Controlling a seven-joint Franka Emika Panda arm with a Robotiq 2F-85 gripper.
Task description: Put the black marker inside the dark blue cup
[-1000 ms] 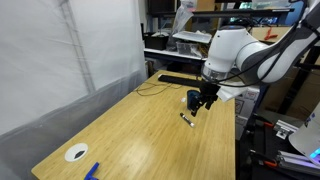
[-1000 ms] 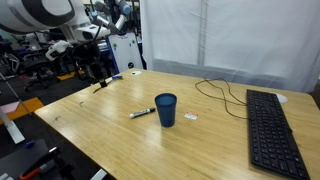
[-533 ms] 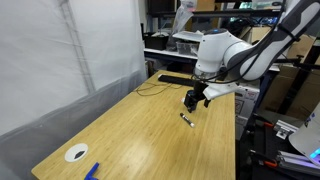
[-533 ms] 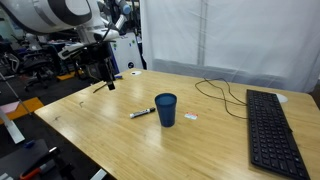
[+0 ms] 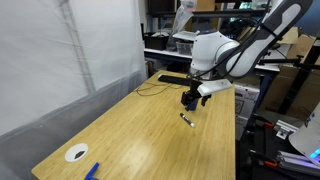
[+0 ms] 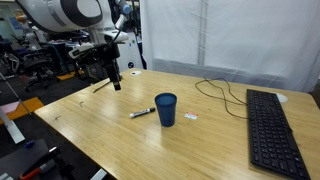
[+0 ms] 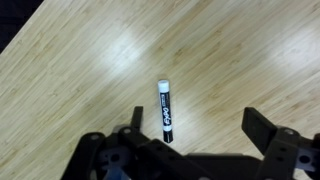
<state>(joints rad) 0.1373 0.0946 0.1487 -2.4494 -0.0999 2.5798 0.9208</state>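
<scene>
Fingers (image 7: 262, 125) stand spread wide and hold nothing; in the wrist view they reach in from the bottom edge with the marker between them. The marker (image 7: 164, 110) lies flat on the surface (image 7: 70, 90), its whitish end pointing away and its dark end nearer one finger than the other, touching neither. In an exterior view the fingers (image 6: 116, 80) hang above the surface (image 6: 90, 135), apart from the marker (image 6: 141, 113), which lies just beside the cup (image 6: 166, 109) on the side nearer the arm. The cup stands upright, mouth up, and I cannot tell whether the marker's tip touches it. A small white scrap (image 6: 192, 117) lies close on the cup's far side. Beyond that a black keyboard (image 6: 268, 125) sits well apart near the surface's edge, and a dark cable (image 6: 215, 90) loops over the wood behind the cup. In an exterior view from the opposite end, the fingers (image 5: 190, 100) hover over the marker (image 5: 186, 120); only part of the cup can be made out there, behind the dark fingers. A white disc (image 5: 76, 153) and a flat blue object (image 5: 92, 170) lie at the near end, far from everything else, and a pale curtain (image 5: 60, 60) hangs along one side.
</scene>
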